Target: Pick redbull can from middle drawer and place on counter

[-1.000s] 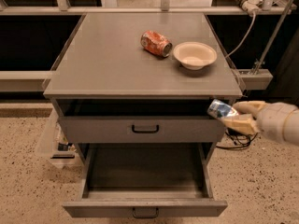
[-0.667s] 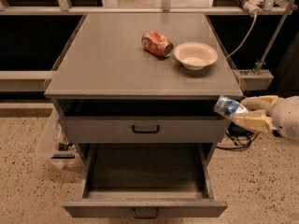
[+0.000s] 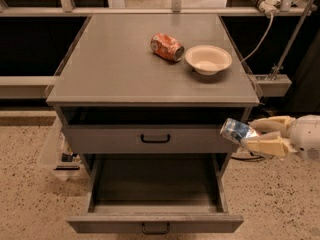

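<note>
Cream tool, right of the cabinet, clamps the redbull can.

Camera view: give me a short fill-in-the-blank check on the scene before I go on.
The gripper, just right of the cabinet, is shut on the ____.
The middle drawer, the lowest one, stands pulled ____.
On the counter, a dented orange can lies beside a white ____.
Missing words: redbull can; open; bowl.
</note>
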